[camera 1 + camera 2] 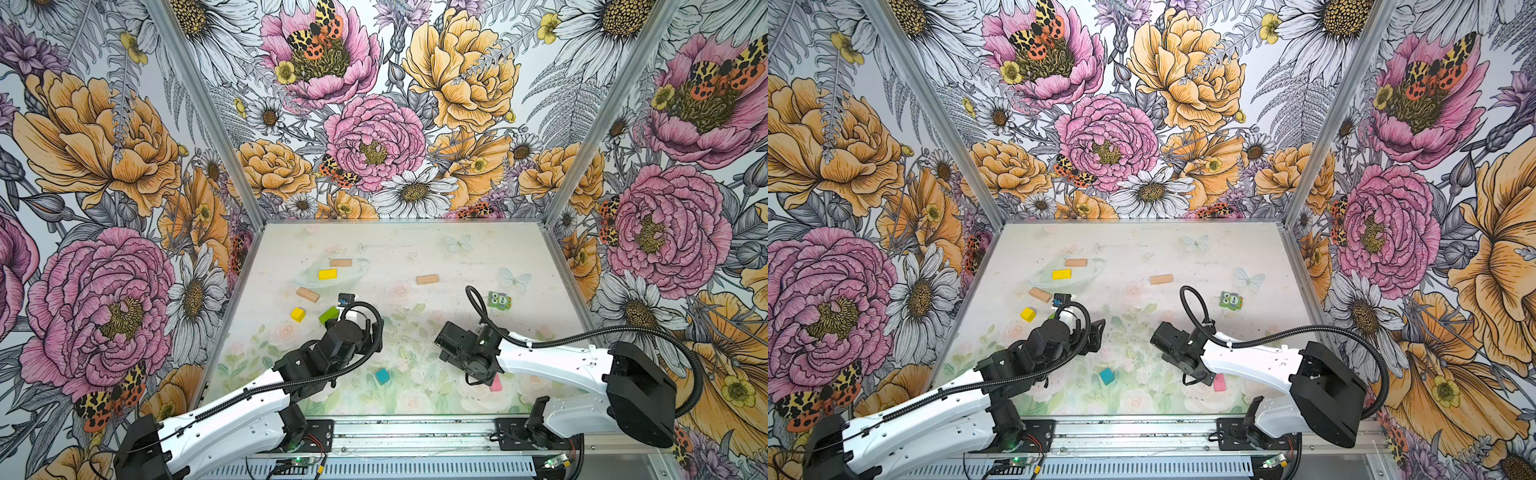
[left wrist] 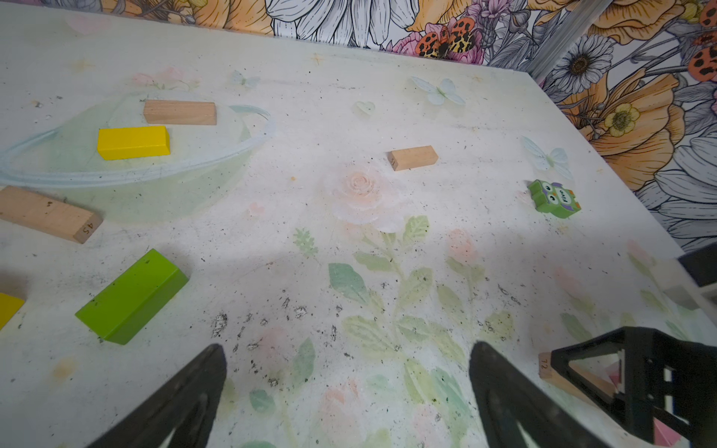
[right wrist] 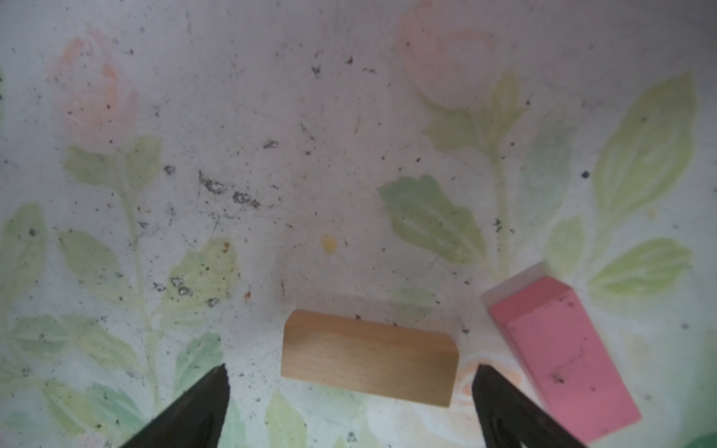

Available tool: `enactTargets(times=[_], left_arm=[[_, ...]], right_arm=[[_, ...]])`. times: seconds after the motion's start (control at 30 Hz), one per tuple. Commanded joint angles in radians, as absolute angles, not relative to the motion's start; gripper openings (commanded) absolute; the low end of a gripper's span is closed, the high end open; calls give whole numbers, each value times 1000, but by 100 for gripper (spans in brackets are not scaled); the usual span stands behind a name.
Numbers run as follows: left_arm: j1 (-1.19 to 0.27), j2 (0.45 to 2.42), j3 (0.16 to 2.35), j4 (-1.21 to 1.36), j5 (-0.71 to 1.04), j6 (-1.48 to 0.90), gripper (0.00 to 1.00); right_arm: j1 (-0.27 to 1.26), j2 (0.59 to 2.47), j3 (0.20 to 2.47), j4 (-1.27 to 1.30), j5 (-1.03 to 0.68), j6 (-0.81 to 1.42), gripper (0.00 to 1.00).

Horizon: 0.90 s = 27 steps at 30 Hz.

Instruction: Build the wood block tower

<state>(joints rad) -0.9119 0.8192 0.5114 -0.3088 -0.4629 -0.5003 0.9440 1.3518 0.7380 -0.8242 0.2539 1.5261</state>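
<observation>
Top views: wood blocks (image 1: 307,294) scattered flat, nothing stacked. Yellow bar (image 1: 327,274) far left, teal cube (image 1: 382,375) near centre.
Left wrist: left gripper (image 2: 345,360) fingers apart over bare table (image 2: 310,116), lime green block (image 2: 132,296) to its left.
Right wrist: right gripper (image 3: 349,376) fingers apart around tan plank (image 3: 368,357), contact unclear. Pink slab (image 3: 562,357) just beside.

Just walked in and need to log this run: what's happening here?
Nothing is stacked yet: the blocks lie scattered singly on the table. The right gripper, open and empty, hovers over a tan plank beside the pink block. The left gripper, also open and empty, is near the green block.
</observation>
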Motion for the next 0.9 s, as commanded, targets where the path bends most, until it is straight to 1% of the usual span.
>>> enactTargets(times=[0.0,0.37,0.87], left_arm=[[-901,818,508,-289,-447,-480,99],[-891,834,513,-281,-433,-480,99],[-884,830,506,-288,-434,-483,99]], right_arm=[[950,1361,728,-813,261,1534,100],[948,1364,694,-777,251,1540,97],[943,1399,675,-710,225,1528,88]])
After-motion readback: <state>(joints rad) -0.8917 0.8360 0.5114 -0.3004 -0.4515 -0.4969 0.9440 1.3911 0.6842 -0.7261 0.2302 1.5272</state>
